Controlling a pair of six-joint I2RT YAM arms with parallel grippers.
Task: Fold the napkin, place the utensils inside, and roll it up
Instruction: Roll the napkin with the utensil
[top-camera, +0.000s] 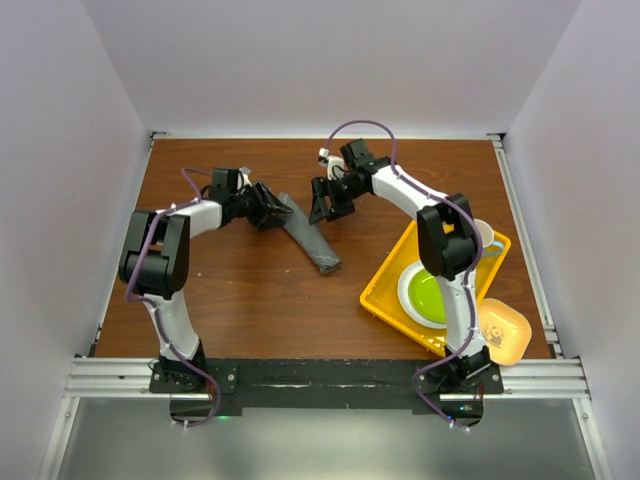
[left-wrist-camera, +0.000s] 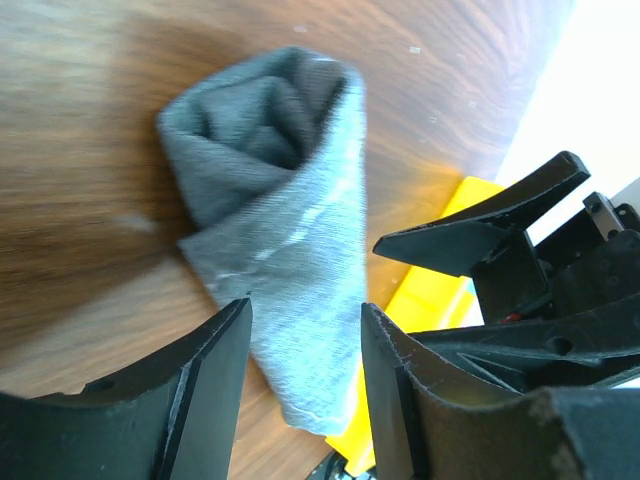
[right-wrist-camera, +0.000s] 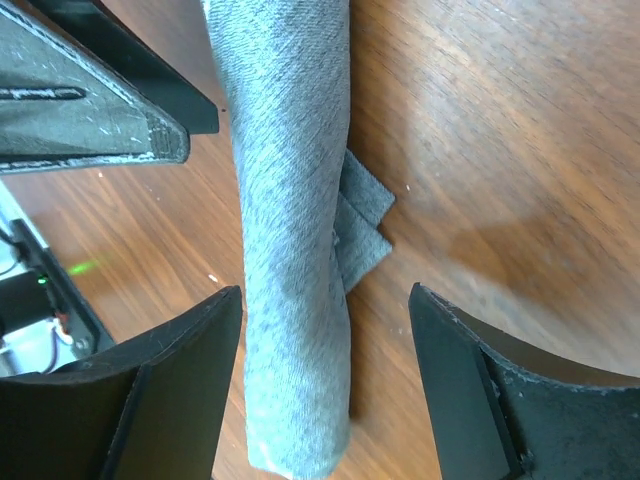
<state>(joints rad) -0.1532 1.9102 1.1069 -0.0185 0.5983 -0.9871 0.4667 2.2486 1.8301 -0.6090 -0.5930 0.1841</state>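
Note:
The dark grey napkin (top-camera: 312, 240) lies rolled into a tube on the brown table, slanting from the back left to the front right. No utensil shows; whether any is inside the roll I cannot tell. My left gripper (top-camera: 270, 212) is open at the roll's far end, which shows its spiral in the left wrist view (left-wrist-camera: 280, 220), and its fingers (left-wrist-camera: 215, 385) touch nothing. My right gripper (top-camera: 325, 205) is open just above the roll (right-wrist-camera: 295, 250), with the tube between its spread fingers (right-wrist-camera: 470, 390) and nearer the left one. Each gripper shows in the other's wrist view.
A yellow tray (top-camera: 385, 290) stands at the right with a green plate (top-camera: 428, 295) and a white mug (top-camera: 485, 240) on it. A yellow bowl (top-camera: 505, 330) sits at the tray's near right corner. White walls stand close round the table.

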